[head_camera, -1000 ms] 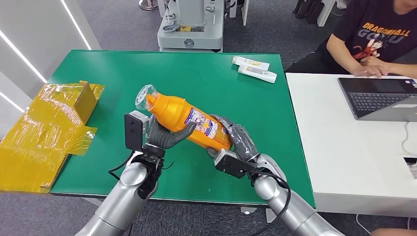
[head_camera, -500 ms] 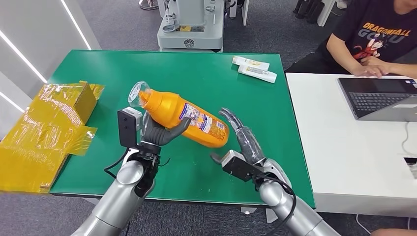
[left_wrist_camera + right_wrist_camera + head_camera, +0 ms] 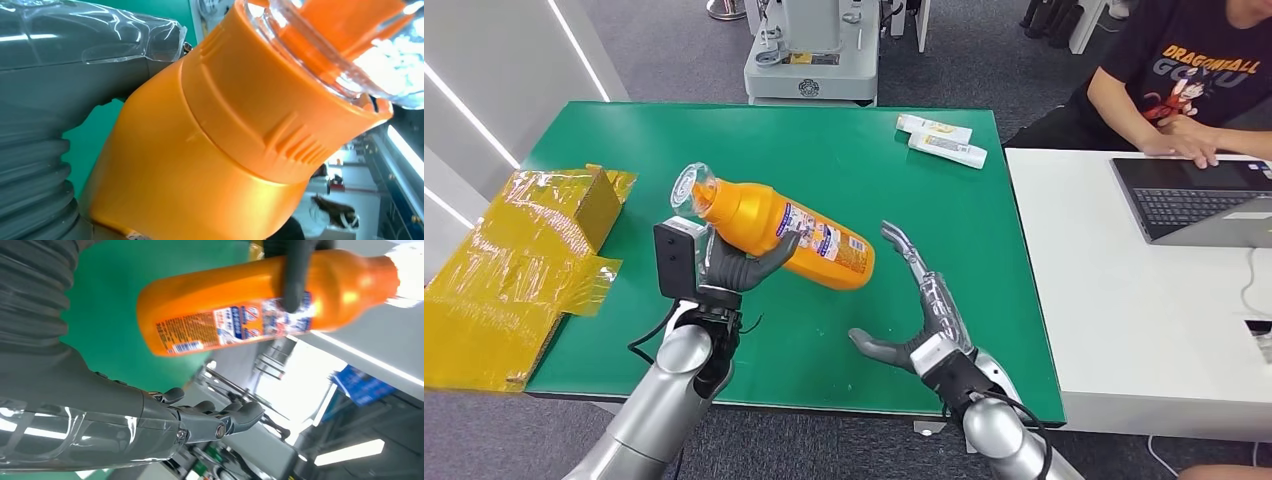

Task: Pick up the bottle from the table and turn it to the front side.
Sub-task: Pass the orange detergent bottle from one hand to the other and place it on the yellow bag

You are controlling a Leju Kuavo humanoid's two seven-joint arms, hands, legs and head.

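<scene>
An orange bottle (image 3: 774, 228) with a clear cap and a printed label is held tilted above the green table (image 3: 904, 190), cap toward the far left. My left hand (image 3: 742, 266) grips it near the cap end from below, thumb on the near side. In the left wrist view the bottle's orange neck (image 3: 240, 130) and clear cap sit close to the camera. My right hand (image 3: 914, 318) is open, fingers spread, apart from the bottle's base and nearer the table's front edge. The right wrist view shows the bottle (image 3: 240, 315) with a dark finger across its label and my right hand (image 3: 200, 422) holding nothing.
A crumpled yellow plastic-wrapped box (image 3: 524, 260) lies at the table's left edge. Two white tubes (image 3: 944, 140) lie at the far right of the table. A person sits at a white desk (image 3: 1144, 300) with a laptop (image 3: 1204, 200) on the right.
My right hand has let go of the bottle's base and drawn back toward me, opening. The left hand has carried the bottle slightly left and flatter.
</scene>
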